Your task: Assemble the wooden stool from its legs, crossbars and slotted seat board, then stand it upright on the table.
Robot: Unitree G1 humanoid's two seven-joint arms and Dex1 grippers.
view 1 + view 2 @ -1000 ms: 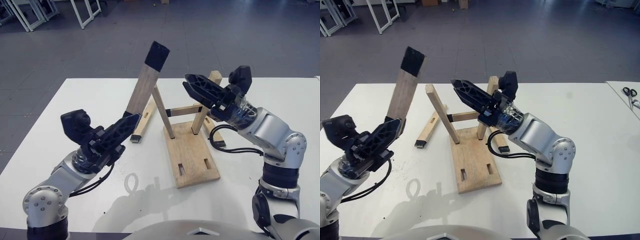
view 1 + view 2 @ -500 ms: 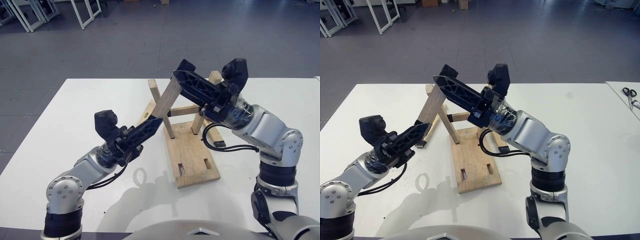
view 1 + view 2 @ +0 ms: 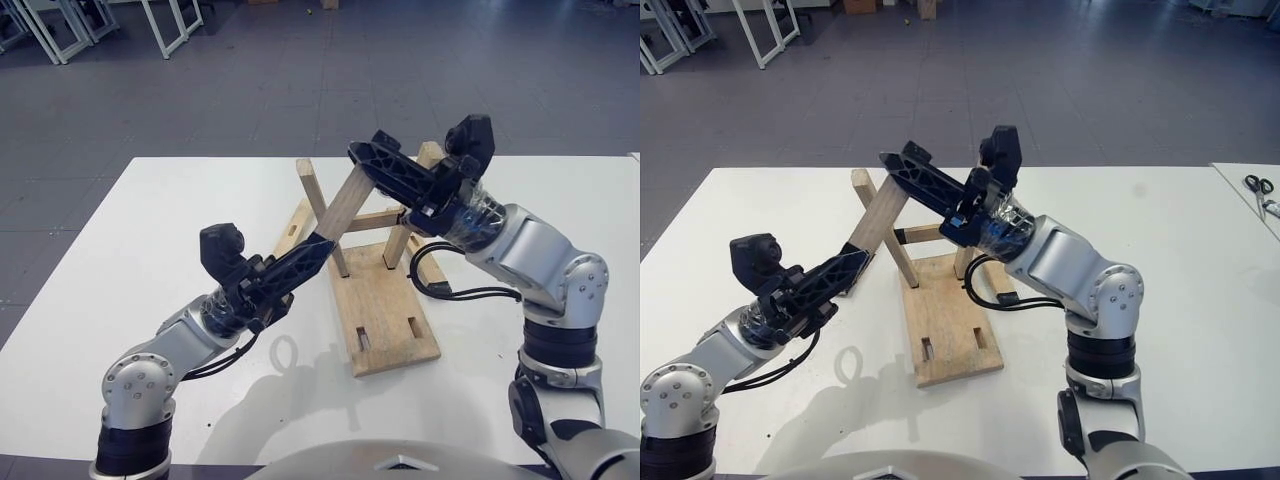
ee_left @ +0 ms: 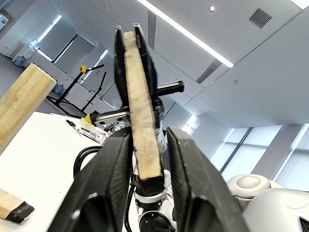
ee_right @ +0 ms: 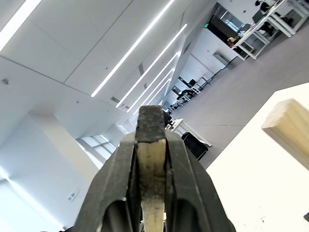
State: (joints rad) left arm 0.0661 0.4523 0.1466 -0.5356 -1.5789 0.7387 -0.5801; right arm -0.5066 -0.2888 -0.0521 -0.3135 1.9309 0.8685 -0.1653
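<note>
Wooden crossbar (image 3: 346,203): centre of frame, slanted, lifted off the table (image 3: 150,230).
Left gripper (image 3: 316,247): clenched on the crossbar's lower end.
Right gripper (image 3: 366,158): clenched on its upper end.
Seat board (image 3: 392,312): flat on the table, lower right of the crossbar.

Rounded silver arms (image 3: 532,256), black cables (image 3: 445,292) looping at the wrists, and long black jaws.

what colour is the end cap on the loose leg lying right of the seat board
Black, on the loose leg; the right eye view shows it best.
</note>
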